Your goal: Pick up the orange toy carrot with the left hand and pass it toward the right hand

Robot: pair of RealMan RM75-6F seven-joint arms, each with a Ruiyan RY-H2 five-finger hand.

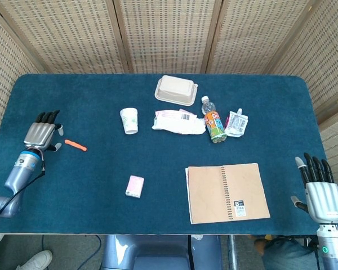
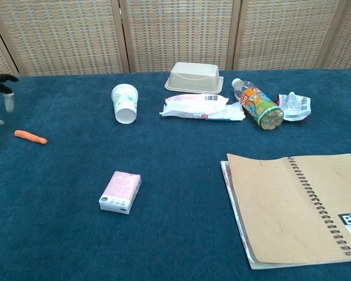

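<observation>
The left hand (image 1: 41, 134) hangs over the blue table (image 1: 90, 185) near its left edge, just beside the orange toy carrot (image 1: 76, 145). Its fingers (image 1: 48, 117) are partly curled and slightly apart, pointing toward the far side of the table, and they hold nothing. The thumb tip sits close to the carrot's left end; whether it touches cannot be told. In the chest view only the fingertips of this hand (image 2: 1, 88) show at the left edge, above the carrot (image 2: 30, 137), which lies flat on the cloth.

The right hand (image 1: 321, 192) sits at the near right corner, well apart from the carrot, fingers straight, spread a little, and empty.

Between the 2 hands lie a small pink packet (image 1: 134, 186) and a spiral notebook (image 1: 226, 193). Farther back lie a paper cup (image 1: 129, 120) and a bottle (image 1: 213, 121).
</observation>
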